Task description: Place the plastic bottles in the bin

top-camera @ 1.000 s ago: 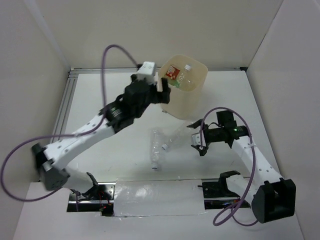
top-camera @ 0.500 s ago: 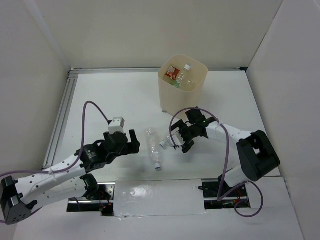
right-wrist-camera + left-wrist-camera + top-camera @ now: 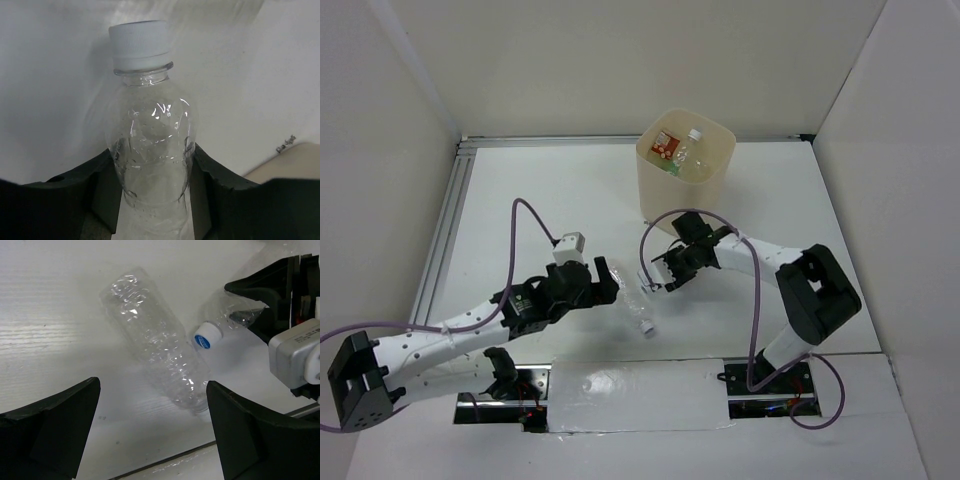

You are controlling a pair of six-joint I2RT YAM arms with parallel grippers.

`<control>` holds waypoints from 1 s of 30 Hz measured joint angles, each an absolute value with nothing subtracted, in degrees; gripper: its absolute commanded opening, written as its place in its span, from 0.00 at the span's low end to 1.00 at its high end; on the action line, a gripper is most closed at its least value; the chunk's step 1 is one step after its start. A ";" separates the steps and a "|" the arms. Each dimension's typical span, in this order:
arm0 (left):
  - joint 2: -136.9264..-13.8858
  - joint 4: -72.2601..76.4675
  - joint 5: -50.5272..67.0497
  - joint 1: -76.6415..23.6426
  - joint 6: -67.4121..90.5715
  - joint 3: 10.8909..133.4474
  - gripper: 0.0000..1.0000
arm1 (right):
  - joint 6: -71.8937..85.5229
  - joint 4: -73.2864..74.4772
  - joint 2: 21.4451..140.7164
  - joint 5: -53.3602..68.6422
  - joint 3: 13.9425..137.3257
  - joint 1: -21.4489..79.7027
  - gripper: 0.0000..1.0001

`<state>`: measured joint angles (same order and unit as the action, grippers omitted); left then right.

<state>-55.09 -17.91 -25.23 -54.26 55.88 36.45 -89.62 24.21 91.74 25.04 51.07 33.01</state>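
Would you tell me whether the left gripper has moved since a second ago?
Yes. The left gripper has left the rim of the bin and come back toward the near edge, now open and facing a clear bottle lying on the table.

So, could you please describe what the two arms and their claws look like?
The left arm and right arm both have white links with black joints and black base blocks. A purple cable loops off each. The left claw and right claw are matte black with broad, wedge-shaped fingers; a pale boxy module tops the left wrist.
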 measured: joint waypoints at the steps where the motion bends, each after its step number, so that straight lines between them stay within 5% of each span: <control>1: -55.44 -17.28 -24.93 -54.26 55.92 36.45 1.00 | -88.75 26.13 91.15 25.91 51.42 32.86 0.35; 6: -56.99 -14.26 -23.94 -54.30 59.02 36.45 1.00 | -80.05 39.64 80.01 36.03 58.43 31.99 0.33; 14: -63.46 -16.56 -23.59 -54.37 67.40 36.32 1.00 | -56.14 34.48 64.79 45.36 79.72 31.86 0.33; 24: -70.78 -9.10 -23.31 -54.81 72.64 34.02 1.00 | -39.92 13.65 76.93 42.98 84.84 21.12 0.36; 28: -74.72 -7.99 -23.77 -54.81 72.66 37.10 1.00 | -36.99 11.09 86.78 43.44 85.12 15.40 0.44; 30: -76.97 -7.25 -23.97 -54.83 72.71 38.87 1.00 | -35.94 10.72 90.43 43.86 85.14 13.34 0.68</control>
<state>-76.97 -7.25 -23.97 -54.83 72.71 38.87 -35.94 10.72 90.43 43.86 85.14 13.34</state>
